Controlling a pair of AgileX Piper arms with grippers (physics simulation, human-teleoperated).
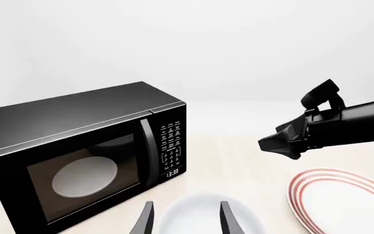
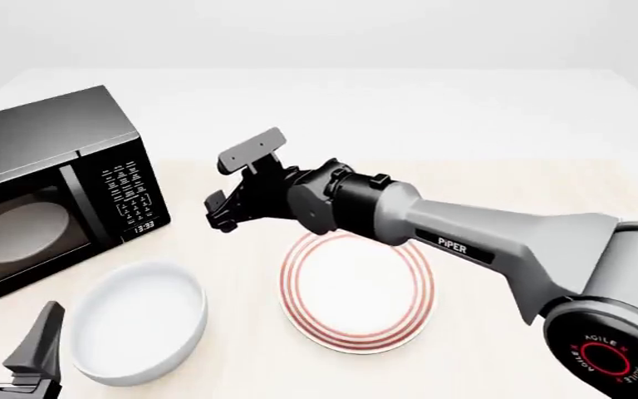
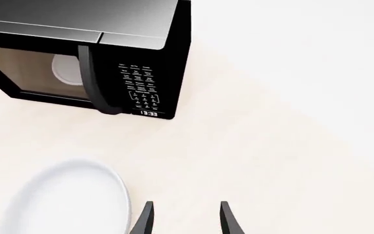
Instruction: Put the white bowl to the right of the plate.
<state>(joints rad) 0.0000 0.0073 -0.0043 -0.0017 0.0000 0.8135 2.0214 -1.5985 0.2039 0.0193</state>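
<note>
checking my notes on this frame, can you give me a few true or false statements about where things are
1. The bowl sits left of the plate. True.
2. The right gripper holds the bowl. False: it hangs open and empty, above the table between the microwave and the plate.
3. The microwave door is open. False: it is shut.
4. The left gripper is open near the bowl. True.
5. The bowl rests on the plate. False: they sit apart on the table.

white bowl [image 2: 139, 322] upright, just left of red-ringed plate [image 2: 357, 291]
</note>
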